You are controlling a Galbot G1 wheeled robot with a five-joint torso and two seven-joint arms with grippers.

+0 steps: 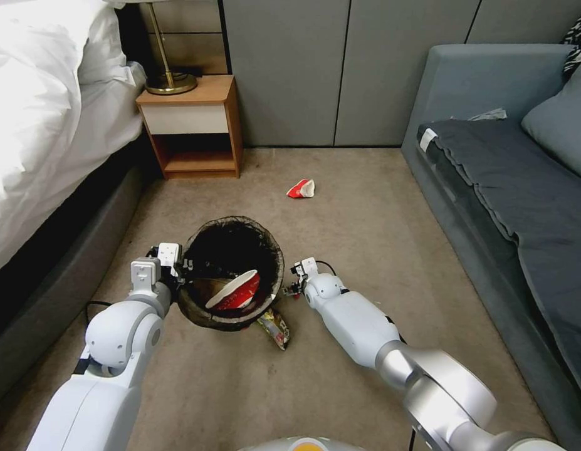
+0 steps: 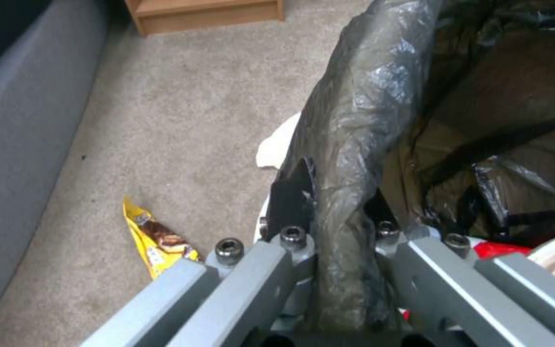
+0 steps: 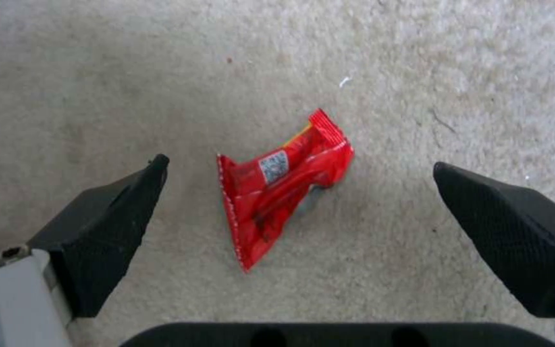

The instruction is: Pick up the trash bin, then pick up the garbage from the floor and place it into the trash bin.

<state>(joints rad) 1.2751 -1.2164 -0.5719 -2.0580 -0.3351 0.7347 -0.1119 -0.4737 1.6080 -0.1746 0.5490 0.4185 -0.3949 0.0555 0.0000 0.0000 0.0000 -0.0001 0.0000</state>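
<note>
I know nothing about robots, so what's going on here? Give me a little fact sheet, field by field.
Left hand: shut on the rim of the bin, holding it.
Bin contents: a red-and-white cup lies inside on the dark bag.
Right hand: open, hanging over a red wrapper on the floor.
Other litter on floor: a crushed cup farther off toward the wall; a yellow wrapper under the bin.
Surroundings: bed on the left, sofa on the right, nightstand ahead.
</note>
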